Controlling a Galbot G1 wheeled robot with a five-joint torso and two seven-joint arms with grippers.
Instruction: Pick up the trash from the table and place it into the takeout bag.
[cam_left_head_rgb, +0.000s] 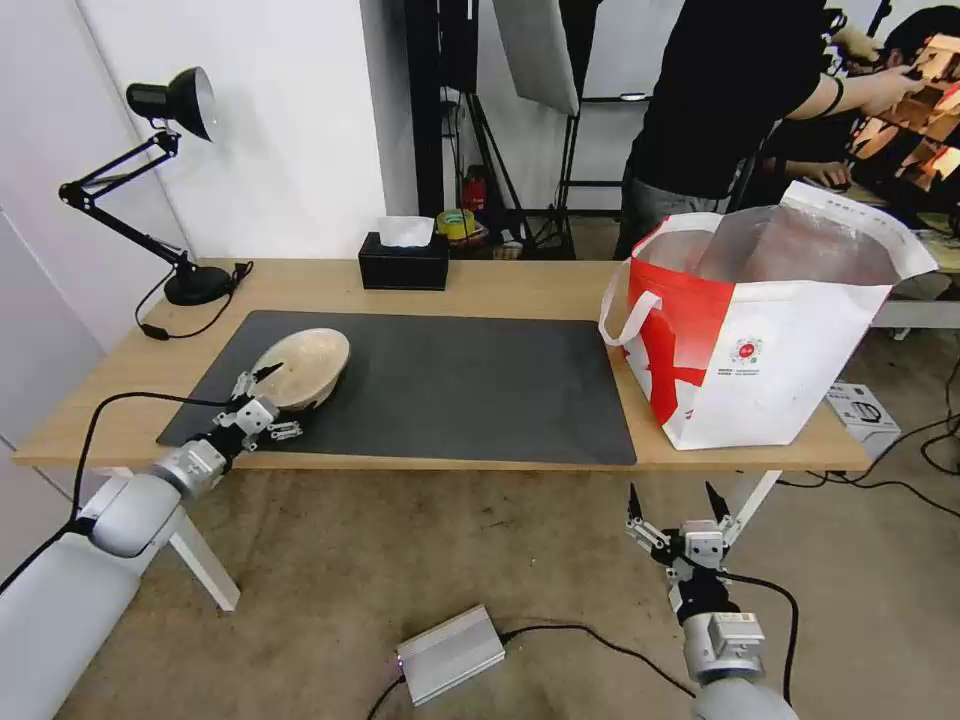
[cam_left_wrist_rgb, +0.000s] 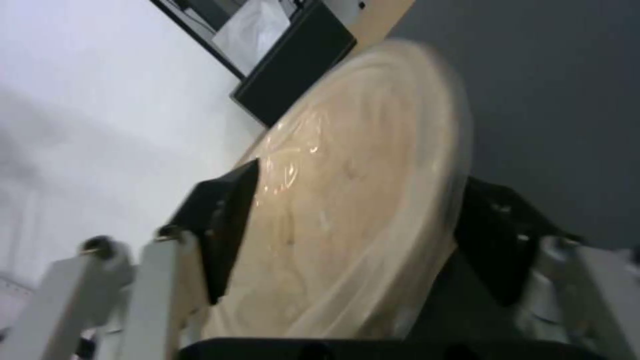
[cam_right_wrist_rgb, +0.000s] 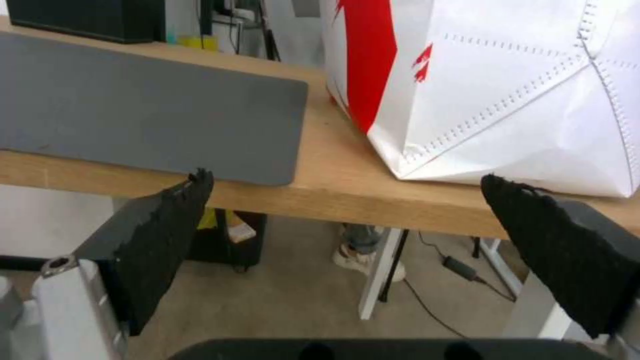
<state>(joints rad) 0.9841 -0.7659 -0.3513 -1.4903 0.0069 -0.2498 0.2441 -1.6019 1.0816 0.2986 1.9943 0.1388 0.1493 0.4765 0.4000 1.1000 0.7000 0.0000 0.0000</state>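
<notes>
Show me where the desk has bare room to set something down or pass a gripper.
Free: the dark mat between the tan bowl and takeout bag. Crowded: the mat's left end, where the left gripper is closing on the bowl; back edge with lamp and tissue box.

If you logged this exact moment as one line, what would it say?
left pincer: closing on tan bowl, tilted on its rim over mat | right pincer: open, below table edge | takeout bag: upright, table's right end
</notes>
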